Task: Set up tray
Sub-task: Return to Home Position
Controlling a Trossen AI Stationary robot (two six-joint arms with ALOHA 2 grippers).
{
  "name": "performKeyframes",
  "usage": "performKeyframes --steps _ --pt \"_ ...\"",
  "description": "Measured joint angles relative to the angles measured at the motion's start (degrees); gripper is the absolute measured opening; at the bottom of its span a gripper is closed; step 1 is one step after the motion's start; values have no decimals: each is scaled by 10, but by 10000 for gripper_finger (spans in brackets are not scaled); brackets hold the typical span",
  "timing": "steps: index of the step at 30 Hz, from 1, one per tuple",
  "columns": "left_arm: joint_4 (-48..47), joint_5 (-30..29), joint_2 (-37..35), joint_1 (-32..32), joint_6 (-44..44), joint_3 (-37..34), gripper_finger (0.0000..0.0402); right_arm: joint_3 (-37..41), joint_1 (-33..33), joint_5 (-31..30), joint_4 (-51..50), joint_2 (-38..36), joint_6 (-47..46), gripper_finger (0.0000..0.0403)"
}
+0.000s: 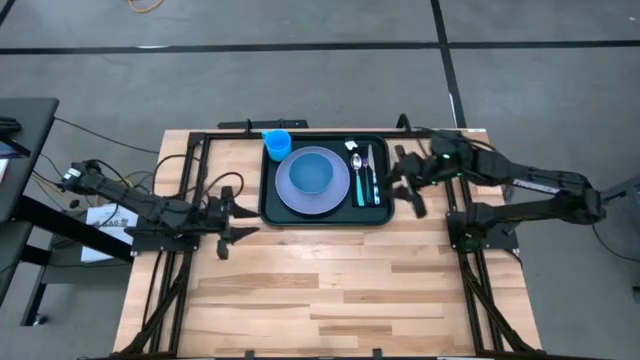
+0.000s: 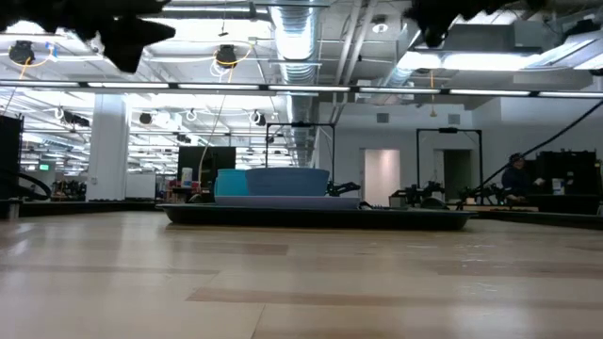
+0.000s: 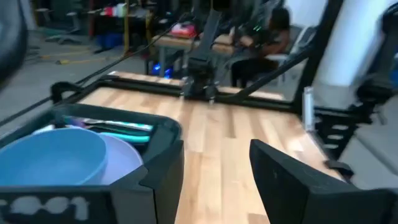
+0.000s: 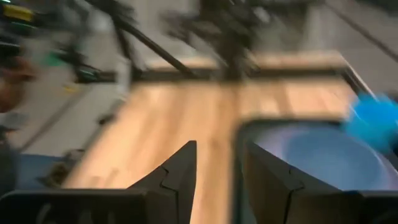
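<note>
**High view.** We can sort the cutlery (image 1: 367, 175) by kind. Three pieces lie side by side on a black napkin (image 1: 385, 185) along the right of the tray (image 1: 330, 221), and we read a spoon, a fork and a knife with teal handles and pale heads. The tray rests on the table (image 1: 330, 290) near its far edge, between the two arms. It carries a lavender plate (image 1: 300, 201) with a blue bowl (image 1: 312, 172) on it. A blue cup (image 1: 277, 144) stands in its far left corner.

**Low view.** The tray appears edge-on, so its rim hides nearly all of the cutlery. Both arms are cut off by the top edge and show only as dark shapes.

**Wrist views.** These settle the fingers.
- The left gripper (image 1: 238, 215) is near the tray's left rim but apart from it. Its fingers are partly open and empty.
- The right gripper (image 1: 405, 185) is just beside the right rim. Its fingers are parted by a narrow gap and hold nothing.

**Surface and room.** The table is pale wood planks on a black frame, over a grey floor. Beyond it, the low view shows a hall with ceiling ducts and strip lights, and a person (image 2: 515, 175) seated far off.
</note>
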State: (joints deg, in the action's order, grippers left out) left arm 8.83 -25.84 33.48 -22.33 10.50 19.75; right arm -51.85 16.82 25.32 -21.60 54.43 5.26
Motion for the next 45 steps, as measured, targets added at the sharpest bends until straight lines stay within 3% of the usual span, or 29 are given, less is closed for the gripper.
performKeyframes --steps 3,13,18,21,27,31,40,45 --pt "15 23 -70 8 -2 -48 173 46 -8 63 71 -49 12 118" --pt "4 17 -327 9 -52 -126 173 297 -13 56 233 -289 -75 118" --pt "3 9 -329 10 -43 -150 173 406 -15 -1 243 -451 -126 118" --pt "3 -16 -330 14 -20 -179 173 459 -15 -2 242 -540 -145 118" --pt "-6 -35 -320 14 17 -192 173 514 -43 10 257 -530 -160 118" --pt "2 -43 -313 14 14 -192 173 514 -102 -3 269 -516 -144 118" --pt "-2 -39 -313 14 -23 -192 173 514 -231 -144 244 -510 -98 118" --pt "-2 -25 -313 14 -22 -192 173 514 -263 -157 240 -510 -98 118"
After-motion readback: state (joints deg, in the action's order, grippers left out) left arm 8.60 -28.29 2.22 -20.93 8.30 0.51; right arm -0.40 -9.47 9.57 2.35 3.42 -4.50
